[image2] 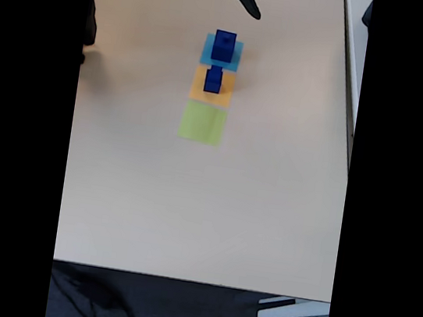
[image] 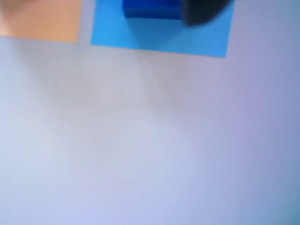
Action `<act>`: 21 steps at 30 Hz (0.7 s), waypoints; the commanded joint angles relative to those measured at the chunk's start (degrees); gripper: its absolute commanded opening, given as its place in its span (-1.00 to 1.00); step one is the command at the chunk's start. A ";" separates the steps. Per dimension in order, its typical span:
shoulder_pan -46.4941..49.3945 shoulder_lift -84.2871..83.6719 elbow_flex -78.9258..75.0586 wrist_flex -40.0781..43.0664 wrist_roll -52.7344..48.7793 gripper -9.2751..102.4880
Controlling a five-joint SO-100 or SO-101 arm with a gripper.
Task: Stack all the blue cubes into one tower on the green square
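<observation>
Nearest the wrist camera we are looking at bare pale table [image: 150,150], and beyond it, at the far edge of that view, the light-blue square [image: 159,35] with a dark blue cube [image: 151,9] sitting on it and a blurred dark shape [image: 204,11] cutting in beside the cube, probably part of the claw, though we cannot say for sure.

In the fixed view the claw [image2: 249,2] is hanging at the far end of the table, just beyond the light-blue square [image2: 207,57] and clear of everything. Its two tips are showing apart, the claw part open.

Counting, we are seeing three flat squares in a line: light-blue farthest, orange square [image2: 197,89] in the middle, green square [image2: 202,122] nearest and lying bare. We are counting two blue cubes for certain: the larger one [image2: 224,45] on the light-blue square and a smaller one [image2: 213,80] on the orange; either may be hiding another cube stacked with it, which the views are too coarse to settle.

We are judging that no tower is begun on the green yet. To do this step well, we are wanting the largest cube first: lowering squarely over it, closing on two flat opposite faces, lifting straight up, carrying it over the cube on the orange without clipping it, and setting it centred on the green.
</observation>
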 commanded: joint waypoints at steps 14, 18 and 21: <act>-3.96 -1.76 6.59 1.85 11.43 -0.39; -4.22 -2.64 8.96 1.85 12.48 -0.39; -4.57 -3.34 10.11 1.76 13.27 -0.39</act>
